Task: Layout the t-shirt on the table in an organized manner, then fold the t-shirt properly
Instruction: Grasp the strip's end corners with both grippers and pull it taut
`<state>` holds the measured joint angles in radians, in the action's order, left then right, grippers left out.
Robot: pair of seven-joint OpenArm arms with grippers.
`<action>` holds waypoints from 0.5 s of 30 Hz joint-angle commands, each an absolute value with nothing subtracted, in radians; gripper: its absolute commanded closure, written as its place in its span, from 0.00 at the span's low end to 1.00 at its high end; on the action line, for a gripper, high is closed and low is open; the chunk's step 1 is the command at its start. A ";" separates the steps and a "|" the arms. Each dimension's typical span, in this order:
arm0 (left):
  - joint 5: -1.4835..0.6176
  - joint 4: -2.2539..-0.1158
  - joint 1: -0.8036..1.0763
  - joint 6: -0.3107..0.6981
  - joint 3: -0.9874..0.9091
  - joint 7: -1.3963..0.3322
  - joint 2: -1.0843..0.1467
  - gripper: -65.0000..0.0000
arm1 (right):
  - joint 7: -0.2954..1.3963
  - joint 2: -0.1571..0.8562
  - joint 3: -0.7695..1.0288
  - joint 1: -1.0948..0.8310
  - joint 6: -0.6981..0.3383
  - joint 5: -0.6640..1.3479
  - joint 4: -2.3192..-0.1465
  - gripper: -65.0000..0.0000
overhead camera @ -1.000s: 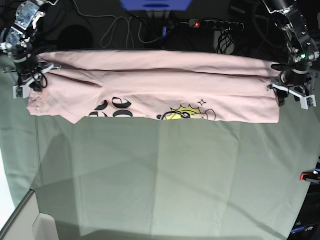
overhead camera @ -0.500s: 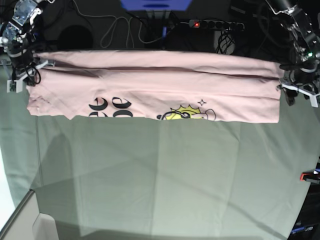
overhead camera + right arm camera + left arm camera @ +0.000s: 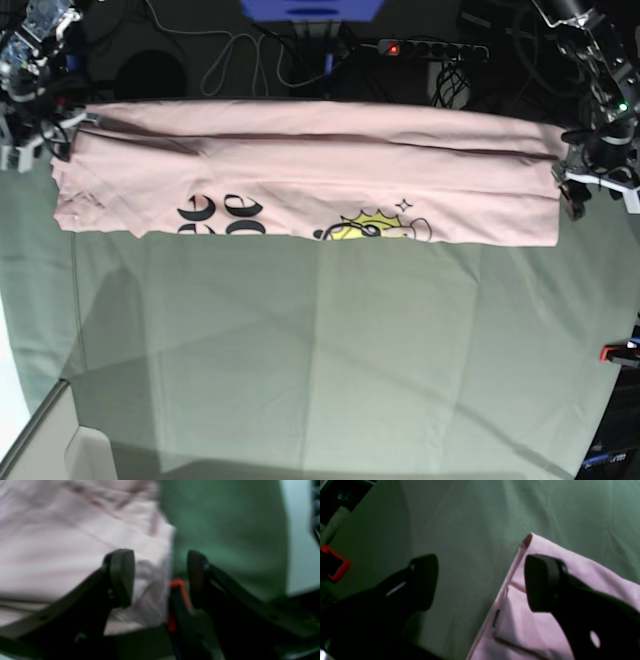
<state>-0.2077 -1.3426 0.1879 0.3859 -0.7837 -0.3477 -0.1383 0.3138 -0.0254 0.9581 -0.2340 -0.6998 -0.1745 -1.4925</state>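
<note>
Behind the folded t-shirt (image 3: 300,180) lies a power strip (image 3: 432,48); both arms' fingers (image 3: 542,585) gape wide, gripping nothing.

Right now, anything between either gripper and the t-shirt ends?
Nothing visible. The left gripper has open jaws straddling the t-shirt edge; the right gripper is open over the opposite end. A red clamp sits just beside that end.

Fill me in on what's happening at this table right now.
A two-armed robot is folding a pale pink t-shirt. It lies as a long folded band across the far side of the table, part of its print showing along the near edge. The left gripper and the right gripper sit at opposite ends of the band, both open and holding nothing.
</note>
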 commanded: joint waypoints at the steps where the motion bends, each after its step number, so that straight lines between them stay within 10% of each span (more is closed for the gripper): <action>1: -0.223 -1.356 0.185 0.384 -0.788 -0.326 -0.154 0.20 | 0.294 -0.016 0.967 -0.239 -0.698 -0.157 -1.511 0.46; 15: -0.228 -1.325 0.183 0.384 -0.780 -0.326 -0.143 0.20 | 0.294 -0.102 0.940 -0.186 -0.698 -0.147 -1.679 0.46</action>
